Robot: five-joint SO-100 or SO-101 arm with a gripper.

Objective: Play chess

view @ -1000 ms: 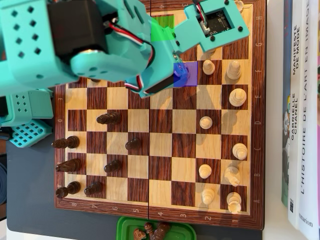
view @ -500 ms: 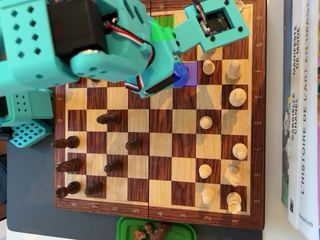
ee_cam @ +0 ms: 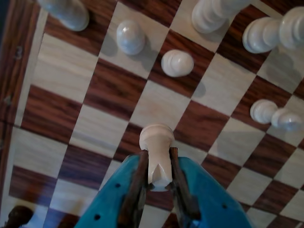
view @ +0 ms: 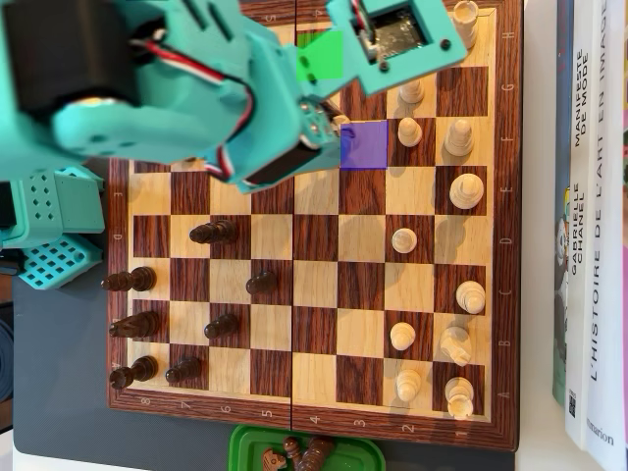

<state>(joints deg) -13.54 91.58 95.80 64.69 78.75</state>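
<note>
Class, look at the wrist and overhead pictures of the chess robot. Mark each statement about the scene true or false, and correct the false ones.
1. The turquoise two-finger tool is clamped on a white wooden chess piece. True.
2. The square purple marker lies on the wooden chessboard. True.
3. The green plastic tray at the board's bottom edge holds white pieces. False: it holds dark captured pieces.
4. The dark chess pieces stand on the right side of the board in the overhead view. False: they stand on the left; the white ones are on the right.
5. Upright books stand right of the board. True.
</note>
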